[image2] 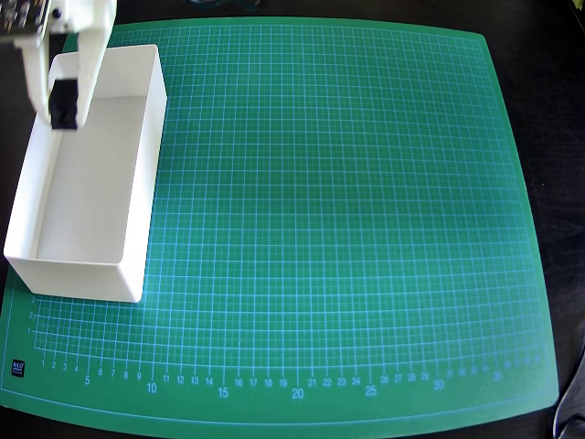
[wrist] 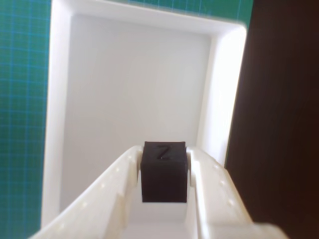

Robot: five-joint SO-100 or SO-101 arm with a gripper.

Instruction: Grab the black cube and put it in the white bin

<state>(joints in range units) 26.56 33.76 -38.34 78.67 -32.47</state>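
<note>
The black cube (wrist: 164, 172) is a small matte block with a letter embossed on its top face. My gripper (wrist: 164, 157) is shut on it, one white finger on each side. In the overhead view my gripper (image2: 62, 117) holds the black cube (image2: 63, 104) over the far end of the white bin (image2: 123, 165), above its floor. The white bin (wrist: 134, 79) fills the wrist view below the cube, and its inside holds nothing else.
The bin stands on the left edge of a green cutting mat (image2: 347, 210) with a white grid. A dark table surface (wrist: 279, 124) lies beside the bin in the wrist view. The mat's edges border dark table (image2: 558, 137).
</note>
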